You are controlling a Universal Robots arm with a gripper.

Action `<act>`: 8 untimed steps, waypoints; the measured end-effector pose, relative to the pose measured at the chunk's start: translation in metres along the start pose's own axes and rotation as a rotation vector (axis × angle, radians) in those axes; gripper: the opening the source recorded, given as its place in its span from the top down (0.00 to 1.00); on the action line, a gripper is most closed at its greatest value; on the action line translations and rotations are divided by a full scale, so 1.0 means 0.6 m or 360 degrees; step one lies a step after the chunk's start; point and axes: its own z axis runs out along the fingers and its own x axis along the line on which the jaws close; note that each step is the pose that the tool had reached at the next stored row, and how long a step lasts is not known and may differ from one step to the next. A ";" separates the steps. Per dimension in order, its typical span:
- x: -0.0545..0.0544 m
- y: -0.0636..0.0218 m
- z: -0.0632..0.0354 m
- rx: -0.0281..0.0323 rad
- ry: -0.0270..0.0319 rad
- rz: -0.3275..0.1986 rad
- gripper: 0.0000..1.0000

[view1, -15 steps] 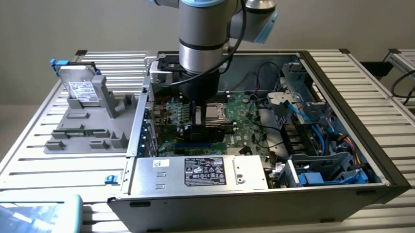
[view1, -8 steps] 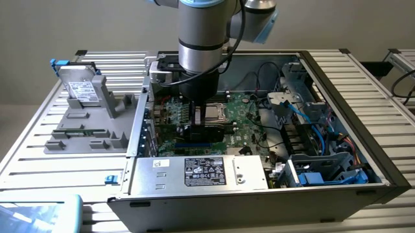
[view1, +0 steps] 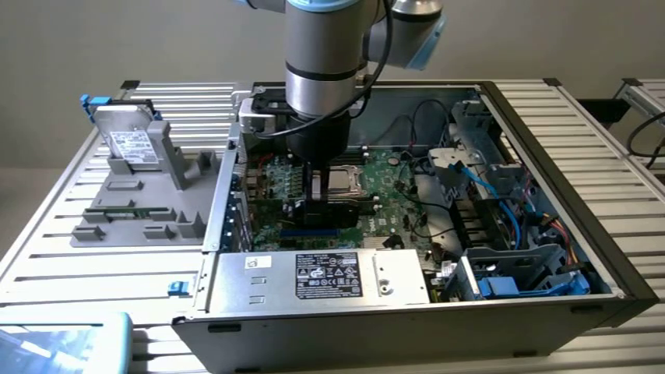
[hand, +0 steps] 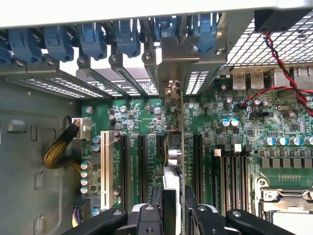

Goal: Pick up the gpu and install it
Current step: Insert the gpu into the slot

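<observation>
The claw (hand: 171, 203) is pinched on the gpu (hand: 173, 147), which is held edge-on just above the motherboard (hand: 142, 117), between its long slots. The gpu is judged light, stiff and fragile, best gripped by its top edge, away from components.

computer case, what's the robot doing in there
The robot arm has reached down into the open computer case. Its gripper is closed on the gpu, holding it on edge over the motherboard, in line with the expansion slots. I cannot tell whether the card is seated in a slot yet.
</observation>
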 end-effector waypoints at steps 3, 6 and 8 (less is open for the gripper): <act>0.000 0.000 0.000 0.00001 -0.00001 0.0000 0.72; -0.001 0.000 0.000 0.00004 -0.00005 0.0001 0.72; -0.001 0.000 0.000 0.00004 -0.00004 0.0000 0.72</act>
